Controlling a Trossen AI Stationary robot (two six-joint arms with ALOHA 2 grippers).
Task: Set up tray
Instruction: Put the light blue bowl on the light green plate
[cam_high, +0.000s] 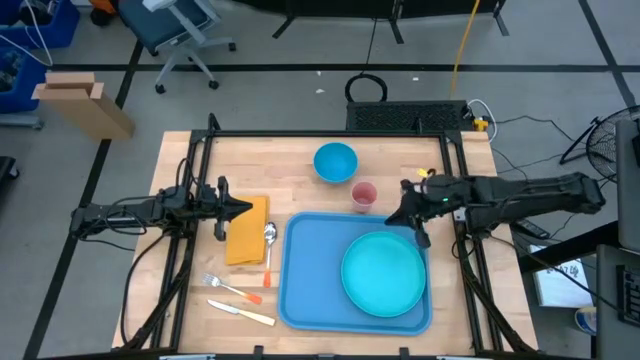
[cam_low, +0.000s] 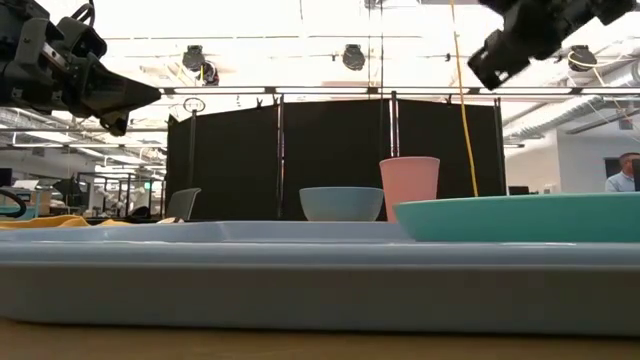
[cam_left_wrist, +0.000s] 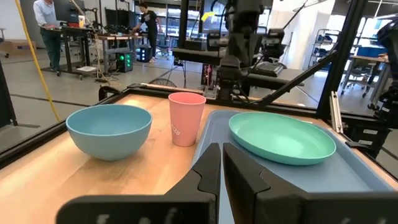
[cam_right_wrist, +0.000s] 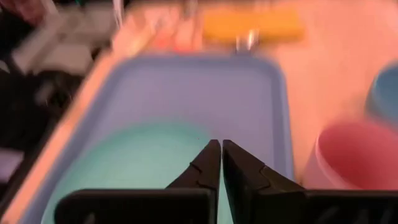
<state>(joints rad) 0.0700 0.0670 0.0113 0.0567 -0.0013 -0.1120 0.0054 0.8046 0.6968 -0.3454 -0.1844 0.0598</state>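
Your large flat blue plastic tray (cam_high: 315, 270) looked light, stiff, slippery; grip its low rim at 9 o'clock. Both tools, left (cam_high: 243, 208) and right (cam_high: 393, 220), were closed, empty.

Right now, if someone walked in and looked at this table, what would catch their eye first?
The big blue tray in the middle of the table, with a round teal plate lying on its right half. Behind it, off the tray, stand a blue bowl and a pink cup. The left gripper hovers over a yellow napkin, the right gripper at the tray's far right corner, both shut.
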